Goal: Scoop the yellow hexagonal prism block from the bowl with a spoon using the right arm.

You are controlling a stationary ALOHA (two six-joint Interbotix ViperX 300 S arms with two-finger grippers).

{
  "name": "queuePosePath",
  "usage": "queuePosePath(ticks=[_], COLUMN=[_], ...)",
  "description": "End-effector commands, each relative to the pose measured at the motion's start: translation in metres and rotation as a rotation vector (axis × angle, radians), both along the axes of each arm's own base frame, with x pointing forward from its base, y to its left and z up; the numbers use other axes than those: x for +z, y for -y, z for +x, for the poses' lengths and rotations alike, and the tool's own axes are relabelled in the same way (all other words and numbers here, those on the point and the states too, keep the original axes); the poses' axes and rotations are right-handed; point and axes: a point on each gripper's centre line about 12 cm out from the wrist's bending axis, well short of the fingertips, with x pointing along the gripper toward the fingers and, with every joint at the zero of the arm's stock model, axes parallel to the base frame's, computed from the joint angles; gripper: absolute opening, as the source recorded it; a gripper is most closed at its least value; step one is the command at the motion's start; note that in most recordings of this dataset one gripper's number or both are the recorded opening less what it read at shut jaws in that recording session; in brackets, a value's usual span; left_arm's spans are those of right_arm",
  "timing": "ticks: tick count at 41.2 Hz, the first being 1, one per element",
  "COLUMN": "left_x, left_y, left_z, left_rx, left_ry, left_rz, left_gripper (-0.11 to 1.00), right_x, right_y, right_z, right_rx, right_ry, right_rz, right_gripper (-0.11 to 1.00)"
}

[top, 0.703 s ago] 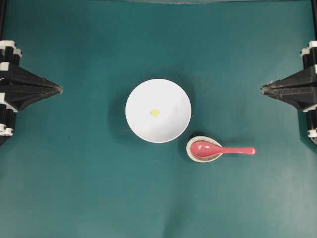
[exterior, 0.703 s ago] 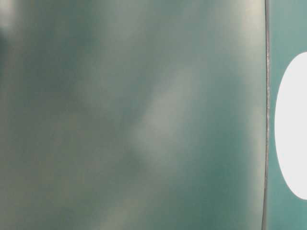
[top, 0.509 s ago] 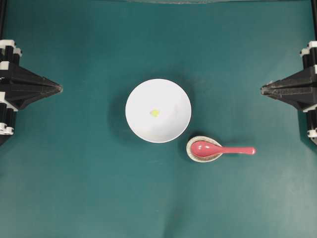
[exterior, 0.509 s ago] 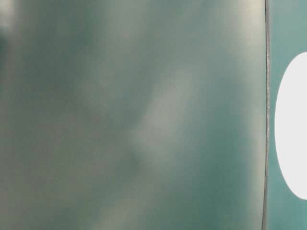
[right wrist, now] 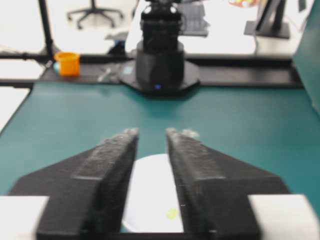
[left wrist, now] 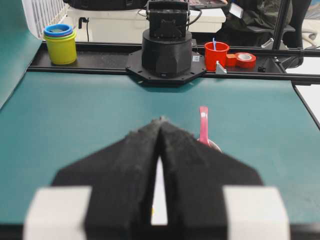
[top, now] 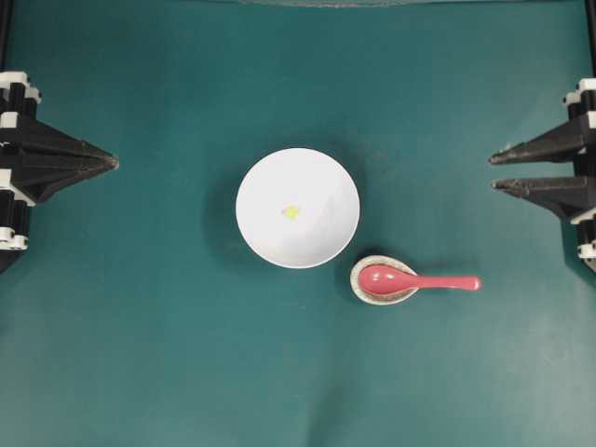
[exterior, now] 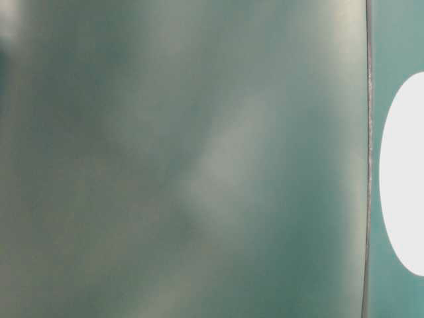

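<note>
Yellow hexagonal prism block [top: 291,212], tiny and bright, lies alone near the middle of the plain round white bowl [top: 297,208], one of each, at the centre of the dark teal tabletop [top: 168,335]. Just beside the bowl's lower right rim sits one small speckled grey-white oval spoon rest [top: 383,279], and the single glossy red-pink ceramic soup spoon [top: 416,280] lies with its scoop in that rest and its short handle pointing toward the right arm's side. Only the overhead view shows all of this at once, along with both claws well apart from the dishes: the left claw [top: 114,162] at the left edge with its black fingers pressed to a single point, and the right claw [top: 492,171] at the right edge with its two fingers parted by a clear gap, holding nothing. From the right wrist camera, that gap frames the bowl and a faint blurred yellow speck of the block. The left wrist camera, past its own closed claw, catches the spoon handle standing in line beyond, then the far arm's base, a stack of yellow and blue cups, one red cup and one roll of red tape. The table-level view gives only a blurred teal surface and a white edge of the bowl.
</note>
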Motion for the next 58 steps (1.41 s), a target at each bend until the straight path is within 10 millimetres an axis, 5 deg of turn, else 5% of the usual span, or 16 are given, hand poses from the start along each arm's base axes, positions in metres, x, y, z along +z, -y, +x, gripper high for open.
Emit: queuePosePath(ticks=[1,9,20,41,58], left_x=[0.010,0.009,0.007,0.004,0.004], left_y=[-0.001,0.000,-0.001,-0.001,0.000], left_z=[0.003,0.003,0.003,0.003,0.003], left_rx=[0.002,0.001,0.001,0.000,0.000], left_ry=[0.023,0.014,0.002,-0.018,-0.020], left_rz=[0.002,0.002,-0.018,-0.019,-0.016], left_gripper=[-0.01,-0.01,-0.01,-0.01,-0.01], right_x=[0.010,0.009,-0.014,-0.090,-0.139], right_y=[0.000,0.000,0.002,-0.009,-0.035], right_z=[0.002,0.004,0.016,0.051,0.040], right_rx=[-0.001,-0.001,-0.012,-0.003,0.006], right_ry=[0.021,0.014,-0.063,-0.190,-0.215], right_rz=[0.001,0.003,0.046,0.091,0.165], right_gripper=[0.44,0.55,0.57,0.57,0.57])
